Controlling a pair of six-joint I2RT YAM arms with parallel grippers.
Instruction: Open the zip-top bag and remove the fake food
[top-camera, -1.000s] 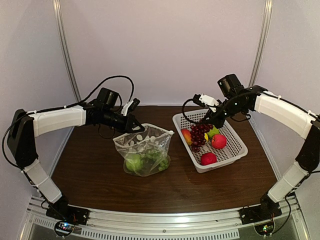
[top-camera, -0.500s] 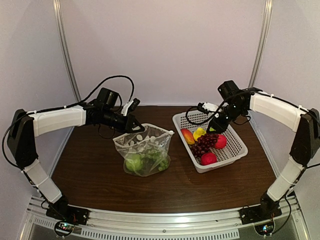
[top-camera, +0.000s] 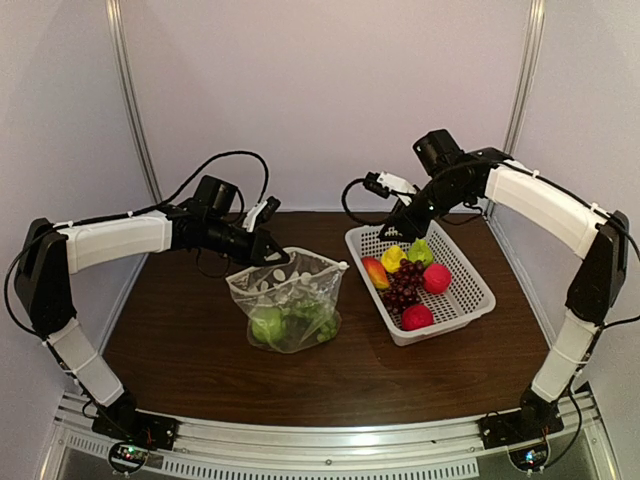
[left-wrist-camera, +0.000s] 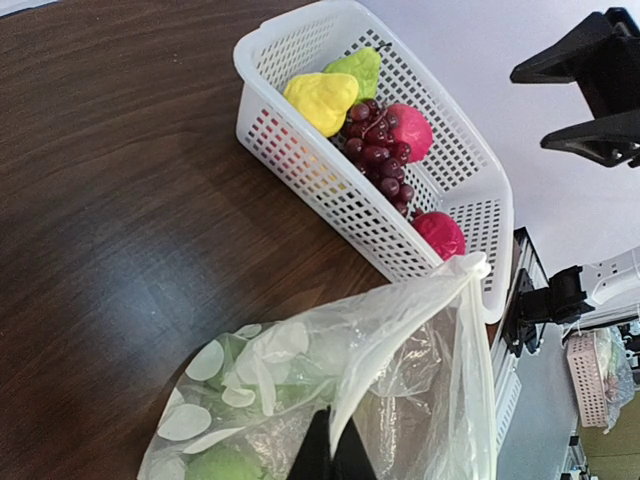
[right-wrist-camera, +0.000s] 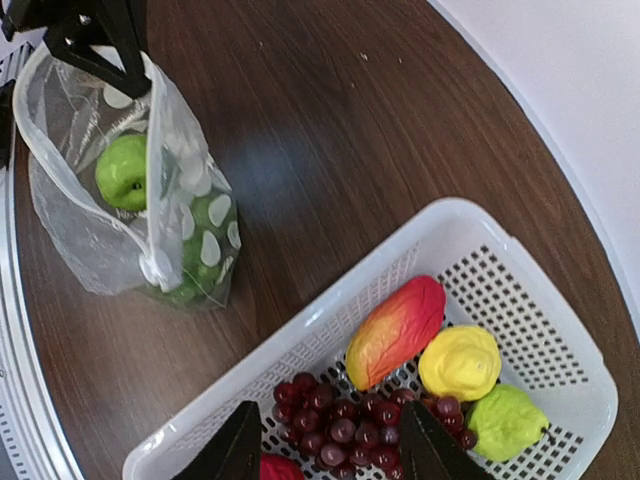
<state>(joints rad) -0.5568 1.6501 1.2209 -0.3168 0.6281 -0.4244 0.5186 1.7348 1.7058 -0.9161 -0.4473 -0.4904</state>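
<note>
The clear dotted zip-top bag (top-camera: 290, 298) stands on the table, its mouth held up. My left gripper (top-camera: 268, 256) is shut on the bag's rim; in the left wrist view the fingertips (left-wrist-camera: 335, 455) pinch the plastic (left-wrist-camera: 340, 370). A green apple (top-camera: 267, 325) and green grapes (top-camera: 315, 322) remain inside the bag. My right gripper (top-camera: 396, 229) is open and empty above the white basket's (top-camera: 470, 310) far left corner. Below its jaws lie purple grapes (right-wrist-camera: 350, 420), an orange-red fruit (right-wrist-camera: 397, 330), a yellow fruit (right-wrist-camera: 460, 362) and a green fruit (right-wrist-camera: 505, 422). Two red fruits (top-camera: 436, 279) also lie in the basket.
The basket (left-wrist-camera: 300, 150) sits right of the bag, its left side close to the bag's rim. The dark wooden table (top-camera: 180, 340) is ringed by white walls and a metal rail along the near edge.
My right gripper lowered the purple grape bunch into the basket, let it go, and lifted away toward the far left. The left gripper and bag have not moved.
</note>
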